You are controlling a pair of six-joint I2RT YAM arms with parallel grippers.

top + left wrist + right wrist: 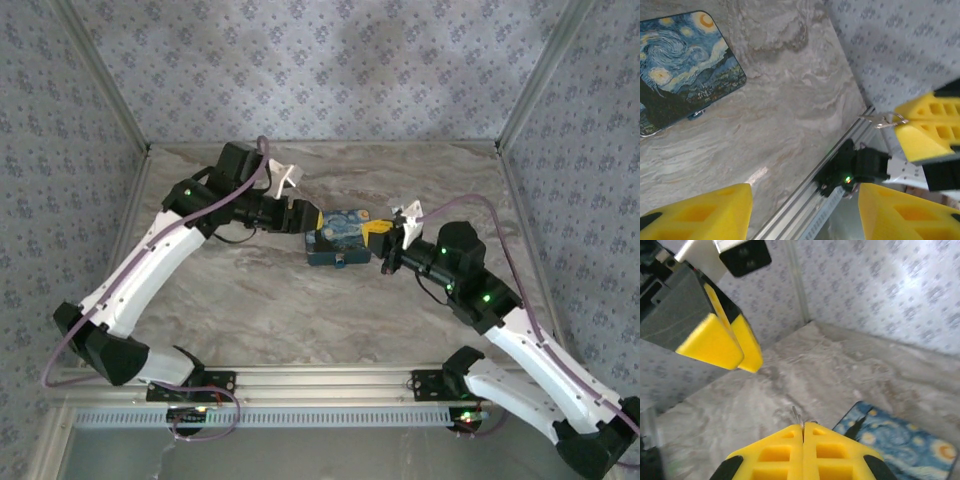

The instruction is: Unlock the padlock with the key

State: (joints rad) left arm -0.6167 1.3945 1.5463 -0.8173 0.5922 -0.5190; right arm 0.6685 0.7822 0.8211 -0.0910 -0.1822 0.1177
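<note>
A flat case printed with a starry-night painting [340,236] lies mid-table, also at the upper left of the left wrist view [685,65]. A small metal piece [695,115] sticks out at its edge; I cannot tell if that is the padlock. My right gripper [382,236] is high above the table, shut [803,427] on a small silver key [797,416] whose tip pokes out past the pads. The key and its ring [882,120] also show in the left wrist view. My left gripper [312,222] is high above the table, open [805,215] with nothing between its fingers.
The marble-patterned tabletop [250,300] is walled by patterned panels [330,60] at the back and sides. An aluminium rail [320,385] runs along the near edge between the arm bases.
</note>
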